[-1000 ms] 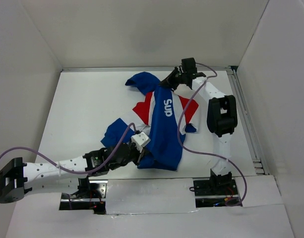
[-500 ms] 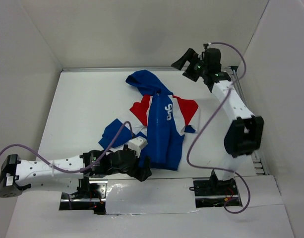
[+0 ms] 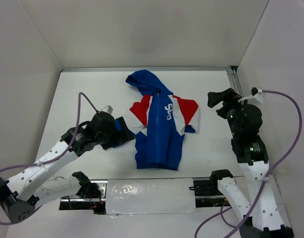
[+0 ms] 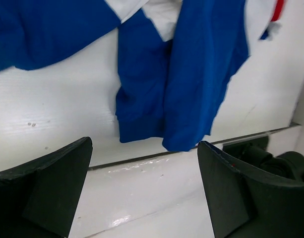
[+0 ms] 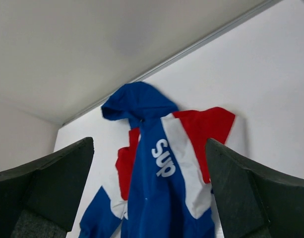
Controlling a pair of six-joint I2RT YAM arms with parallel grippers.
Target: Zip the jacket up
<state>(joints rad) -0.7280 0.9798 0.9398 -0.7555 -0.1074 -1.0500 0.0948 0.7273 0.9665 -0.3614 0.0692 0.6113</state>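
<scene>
Jacket: the jacket lies flat in the middle of the table, with its hood toward the far wall and its hem toward the arm bases. Its front line therefore runs lengthwise between the two arms.
Left gripper: the left gripper is released, jaws spread wide and holding nothing. It hovers over the sleeve on its own side.
Right gripper: the right gripper is likewise spread and empty. It is raised and well apart from the garment, off the opposite shoulder.
Reason for the spacing: as I judge it, both arms stand clear so the cloth rests untensioned. Nothing pins it.
Top view only: the whole outline, and where each arm stands relative to it.
Left wrist view only: the hem close up, with two blue layers overlapping along a vertical fold near the table's front edge.
Right wrist view: the white lettering and the red shoulder panel, seen from an oblique angle.
Zipper: no view shows the slider or teeth. The front reads as one blue strip, but I cannot tell whether it is zipped.
</scene>
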